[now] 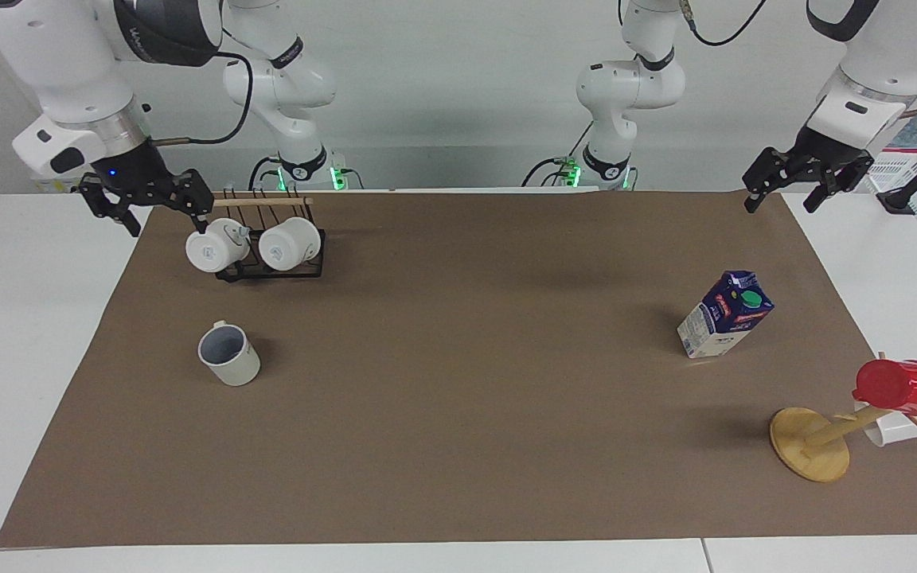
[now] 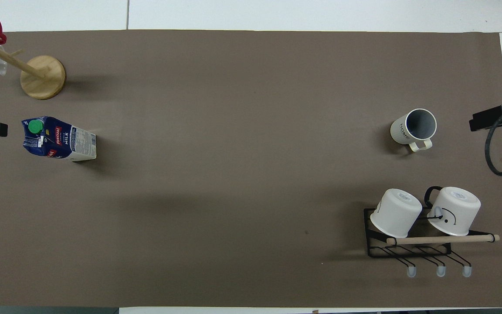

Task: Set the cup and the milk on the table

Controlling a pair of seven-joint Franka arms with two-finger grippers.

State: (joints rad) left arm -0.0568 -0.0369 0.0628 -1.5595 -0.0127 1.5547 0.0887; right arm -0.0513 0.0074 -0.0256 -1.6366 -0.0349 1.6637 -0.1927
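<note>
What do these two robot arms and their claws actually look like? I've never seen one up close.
Both arms are glossy white, built of rounded tube-like segments with black bands at the joints. Loose black cables loop along them. Green lights glow at their bases. Each ends in a silver-grey wrist ring and a black two-finger claw: the right gripper, which shows a small blue light, and the left gripper.
</note>
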